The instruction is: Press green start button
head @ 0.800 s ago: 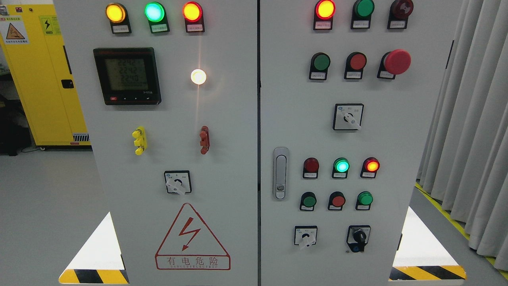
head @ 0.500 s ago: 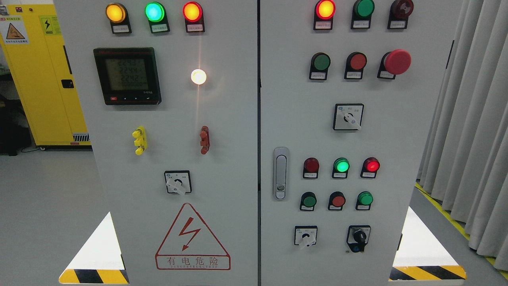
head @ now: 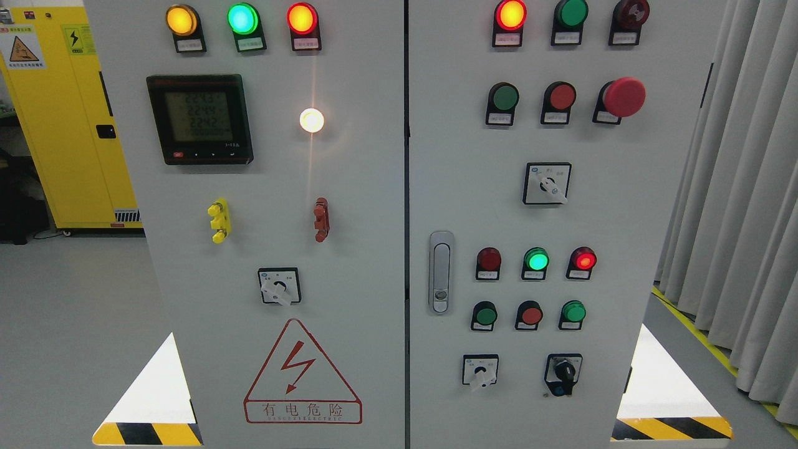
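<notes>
green start btn (head: 504, 98) facing cam on rt door, beside red btn (head: 562, 97), no fingers in view, state can't tell

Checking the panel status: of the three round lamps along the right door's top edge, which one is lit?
The leftmost lamp, glowing red-orange. The green lamp and dark red lamp beside it are unlit.

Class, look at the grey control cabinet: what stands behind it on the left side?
Behind the grey control cabinet, a yellow cabinet with warning stickers stands on the floor. Its right part is hidden by the grey one.

Industrial electrical room | grey control cabinet (head: 374, 187) (lamps, buttons) | yellow safety cabinet (head: 62, 125) | hazard-striped floor
</notes>
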{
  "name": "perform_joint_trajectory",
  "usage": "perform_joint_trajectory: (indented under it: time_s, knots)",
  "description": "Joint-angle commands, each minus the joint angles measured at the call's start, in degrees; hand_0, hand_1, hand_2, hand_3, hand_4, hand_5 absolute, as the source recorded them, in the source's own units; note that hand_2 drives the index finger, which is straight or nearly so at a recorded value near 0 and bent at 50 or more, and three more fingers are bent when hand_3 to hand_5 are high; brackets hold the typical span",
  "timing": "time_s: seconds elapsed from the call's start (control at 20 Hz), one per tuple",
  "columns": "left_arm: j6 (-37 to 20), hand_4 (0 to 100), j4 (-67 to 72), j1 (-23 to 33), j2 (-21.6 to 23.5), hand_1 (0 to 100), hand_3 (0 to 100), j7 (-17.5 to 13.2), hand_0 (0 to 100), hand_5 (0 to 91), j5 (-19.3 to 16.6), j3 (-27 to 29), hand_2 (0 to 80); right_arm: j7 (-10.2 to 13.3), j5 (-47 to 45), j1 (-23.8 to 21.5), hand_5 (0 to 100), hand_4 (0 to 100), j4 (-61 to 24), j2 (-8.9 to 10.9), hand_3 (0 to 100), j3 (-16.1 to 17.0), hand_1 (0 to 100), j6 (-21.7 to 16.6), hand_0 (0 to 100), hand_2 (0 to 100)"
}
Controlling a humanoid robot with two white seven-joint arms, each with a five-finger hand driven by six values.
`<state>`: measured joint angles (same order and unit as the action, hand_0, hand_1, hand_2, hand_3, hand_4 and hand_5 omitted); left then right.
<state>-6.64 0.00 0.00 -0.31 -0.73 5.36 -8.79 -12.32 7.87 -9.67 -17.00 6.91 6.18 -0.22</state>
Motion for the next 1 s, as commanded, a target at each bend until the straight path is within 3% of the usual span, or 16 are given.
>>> perform_joint_trajectory:
  time_s: [0.0, 0.35, 0.8, 0.95]
  knots:
    - [0.0, 0, -1.5, -1.7, -0.3, 56, 0, 0.0, 12, 0.0, 0.0, 0.1, 0.0, 1.3, 0.1, -2.8, 0, 0, -20.3, -0.93, 0, -4.9, 45, -1.4, 24, 0]
    - [0.0, 0, -1.6, -1.7, -0.9, 56, 0, 0.0, 12, 0.0, 0.0, 0.2, 0.0, 2.3, 0.1, -5.0, 0, 0, -33.6, -0.93, 0, -6.4, 46, -13.7, 24, 0]
    - [0.0, 0, -1.6, -1.7, -4.3, 56, 0, 0.0, 12, 0.0, 0.0, 0.2, 0.0, 1.6, 0.0, -6.9, 0, 10, -53.1, -0.67, 3, -4.4, 48, -15.4, 24, 0]
    - [0.0, 0, -1.6, -1.7, -4.6, 56, 0, 0.0, 12, 0.0, 0.0, 0.2, 0.0, 1.2, 2.4, -7.3, 0, 12, -55.1, 0.21, 5, -4.3, 48, -22.6, 25, 0]
